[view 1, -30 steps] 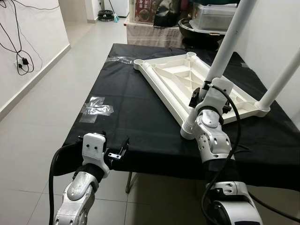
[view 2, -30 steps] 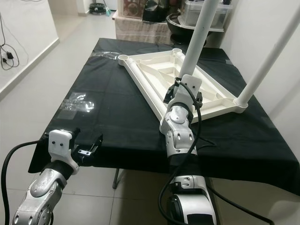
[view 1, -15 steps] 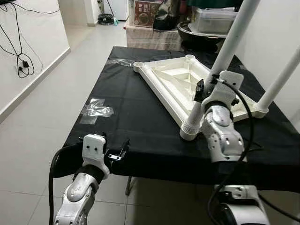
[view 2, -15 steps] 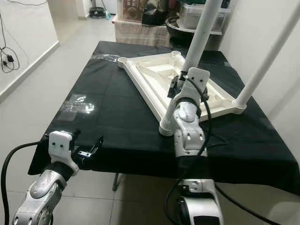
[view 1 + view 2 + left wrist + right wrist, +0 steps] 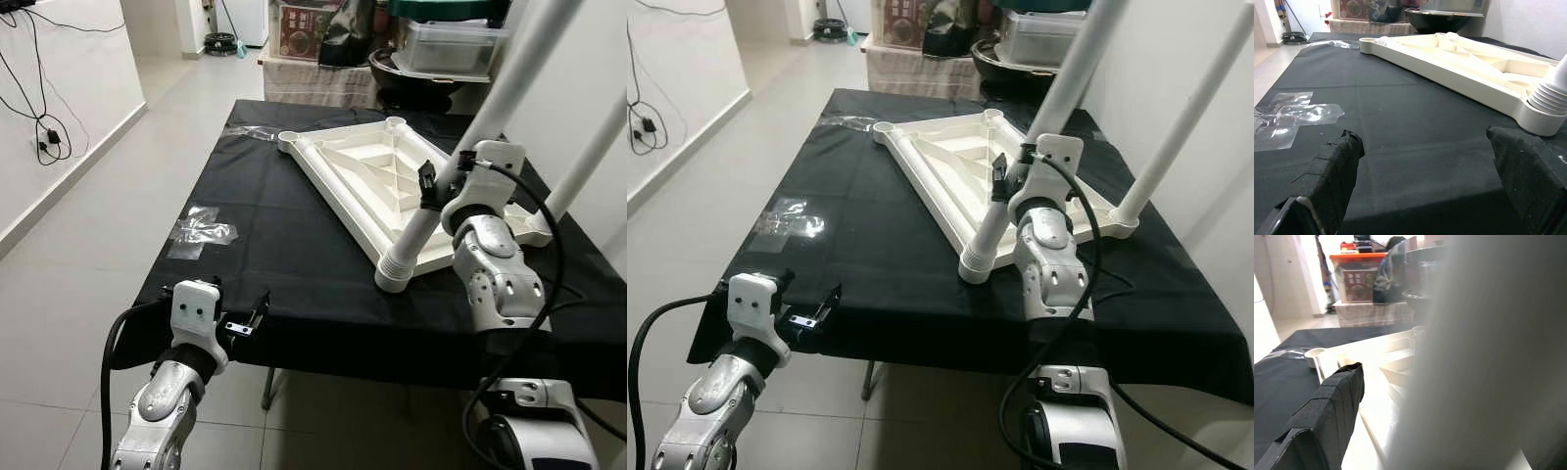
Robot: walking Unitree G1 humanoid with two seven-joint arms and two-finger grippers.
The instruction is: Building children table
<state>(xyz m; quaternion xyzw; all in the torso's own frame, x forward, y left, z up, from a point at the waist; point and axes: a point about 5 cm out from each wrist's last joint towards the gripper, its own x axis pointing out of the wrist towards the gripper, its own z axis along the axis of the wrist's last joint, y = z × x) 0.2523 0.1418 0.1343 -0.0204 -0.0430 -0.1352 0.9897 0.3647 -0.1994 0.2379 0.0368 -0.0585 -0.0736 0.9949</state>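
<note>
An upturned white plastic children's tabletop (image 5: pixel 364 172) lies on the black-clothed table (image 5: pixel 284 255). The right hand (image 5: pixel 438 185) is open around a long white plastic leg (image 5: pixel 460 147) standing tilted in the tabletop's near corner socket. The left hand (image 5: pixel 245 318), fingers spread, hovers at the table's near edge beside clear tape patches (image 5: pixel 201 228).

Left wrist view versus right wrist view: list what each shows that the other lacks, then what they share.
Left wrist: a clear tape patch on the cloth, the leg's ribbed foot, and the open fingers of the left gripper. Right wrist: the leg's shaft blurred up close, and an orange-lidded box. Both: the upturned white tabletop and the black cloth.
</note>
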